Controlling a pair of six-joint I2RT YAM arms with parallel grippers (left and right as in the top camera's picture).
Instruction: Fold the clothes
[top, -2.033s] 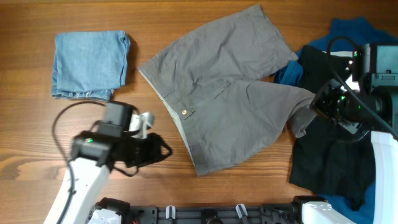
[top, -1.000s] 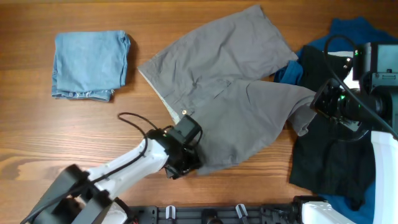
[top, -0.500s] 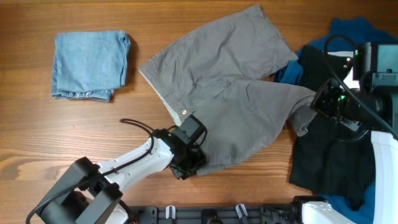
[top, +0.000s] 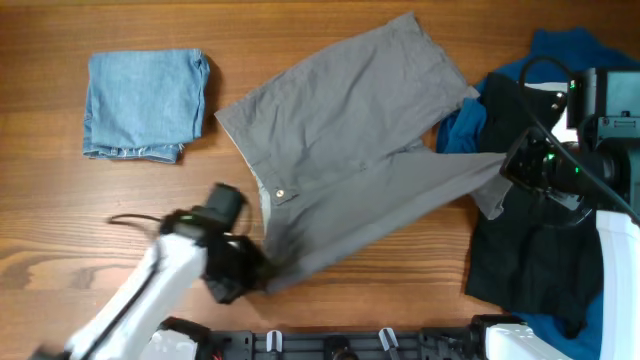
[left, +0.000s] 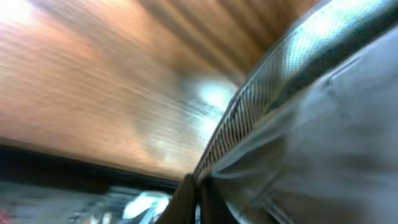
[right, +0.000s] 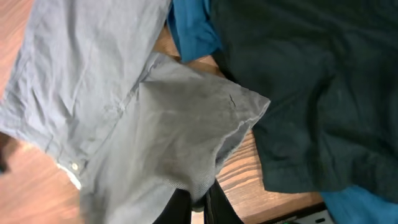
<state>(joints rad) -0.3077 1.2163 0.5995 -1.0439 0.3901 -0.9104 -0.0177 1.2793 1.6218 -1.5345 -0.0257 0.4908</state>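
Note:
The grey shorts (top: 350, 120) lie across the table's middle, one leg stretched taut between both grippers. My left gripper (top: 258, 272) is shut on the waistband corner near the front edge; its wrist view is blurred, with grey cloth (left: 311, 124) at the closed fingers (left: 198, 202). My right gripper (top: 510, 170) is shut on the hem of the grey leg (right: 186, 124), pinched between its fingers (right: 200, 202). A folded light-blue denim piece (top: 145, 103) lies at the far left. A black garment (top: 525, 250) and a royal-blue piece (top: 565, 50) lie at the right.
The black garment (right: 311, 93) and blue cloth (right: 193, 31) lie right beside the held hem. Bare wooden table (top: 60, 220) shows around the left arm. The right arm's cable (top: 530, 85) loops over the black garment.
My left gripper closed on the shorts' front corner and pulled it left and toward the front edge. The lower leg is now stretched flat and narrow. The right gripper stayed put.

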